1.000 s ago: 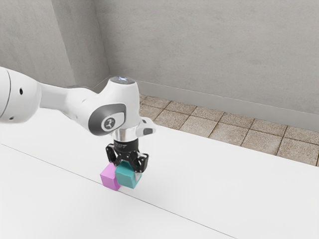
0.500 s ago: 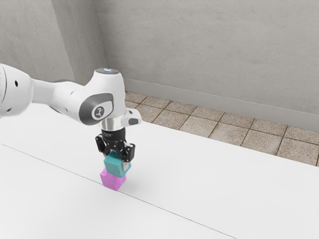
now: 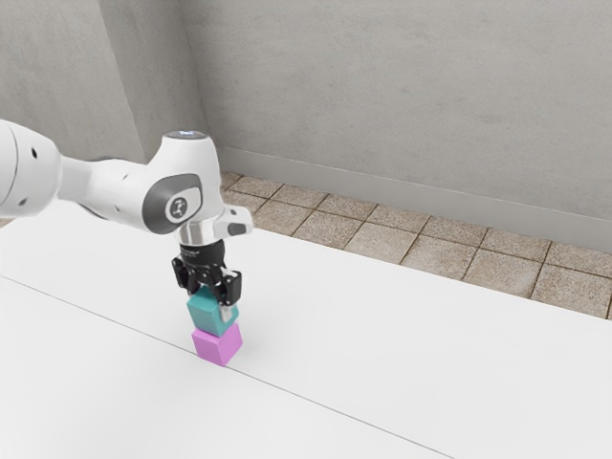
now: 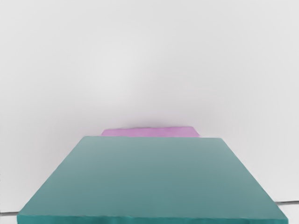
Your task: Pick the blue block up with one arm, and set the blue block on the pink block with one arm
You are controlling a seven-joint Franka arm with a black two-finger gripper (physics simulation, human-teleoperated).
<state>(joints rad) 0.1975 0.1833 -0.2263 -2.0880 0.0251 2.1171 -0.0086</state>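
Grip clenched: my gripper [image 3: 212, 298] holds the blue block [image 3: 203, 313] from two sides, squarely atop the pink block [image 3: 217, 344], seemingly touching it. Both stand well in from the table's [image 3: 411, 325] far edge.

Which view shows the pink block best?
The exterior view: the pink block shows its side faces on the table, directly under the blue block. In the wrist view the blue block covers most of it, leaving a thin pink strip.

Blue block [image 4: 149, 179], pink block [image 4: 150, 132] edge just beyond
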